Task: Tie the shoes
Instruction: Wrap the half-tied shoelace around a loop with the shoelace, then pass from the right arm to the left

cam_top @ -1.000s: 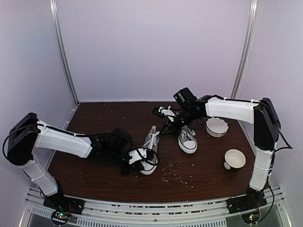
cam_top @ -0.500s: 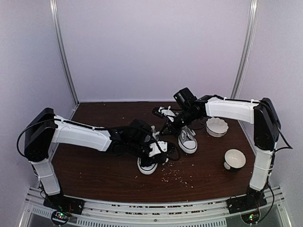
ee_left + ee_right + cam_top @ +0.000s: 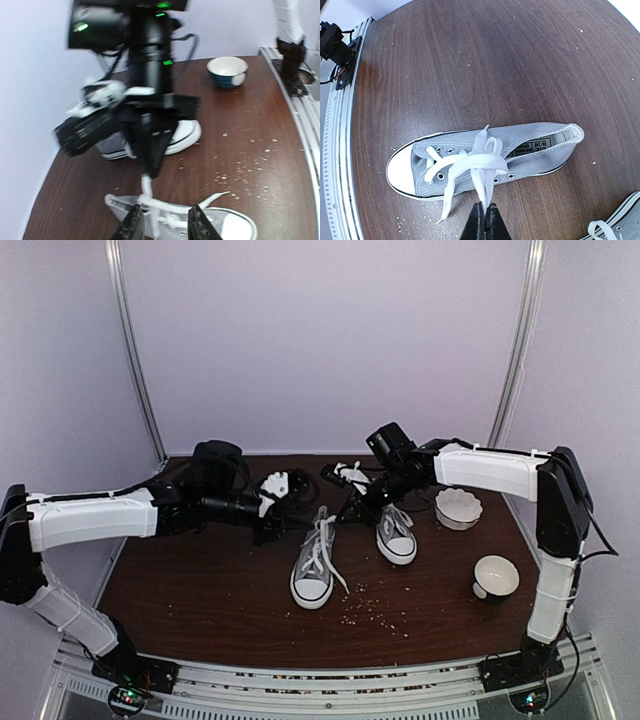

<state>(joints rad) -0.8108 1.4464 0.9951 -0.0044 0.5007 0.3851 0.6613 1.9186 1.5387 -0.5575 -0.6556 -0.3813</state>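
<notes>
Right gripper (image 3: 484, 222), fingers pressed together, pinches a white lace (image 3: 481, 172) of the nearer shoe (image 3: 313, 570), which I see lying on the table (image 3: 180, 590); left gripper (image 3: 165, 222) hangs spread and empty near it; second shoe (image 3: 396, 536) lies to its right.

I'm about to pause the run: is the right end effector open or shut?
Shut: the right end effector pinches the white lace running up from the grey shoe, fingers pressed together in the right wrist view.

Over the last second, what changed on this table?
The left gripper opened and swung away from the near shoe, up and back toward the far wall. The right gripper stayed shut on that shoe's lace. Neither the near shoe nor the other shoe visibly moved.
</notes>
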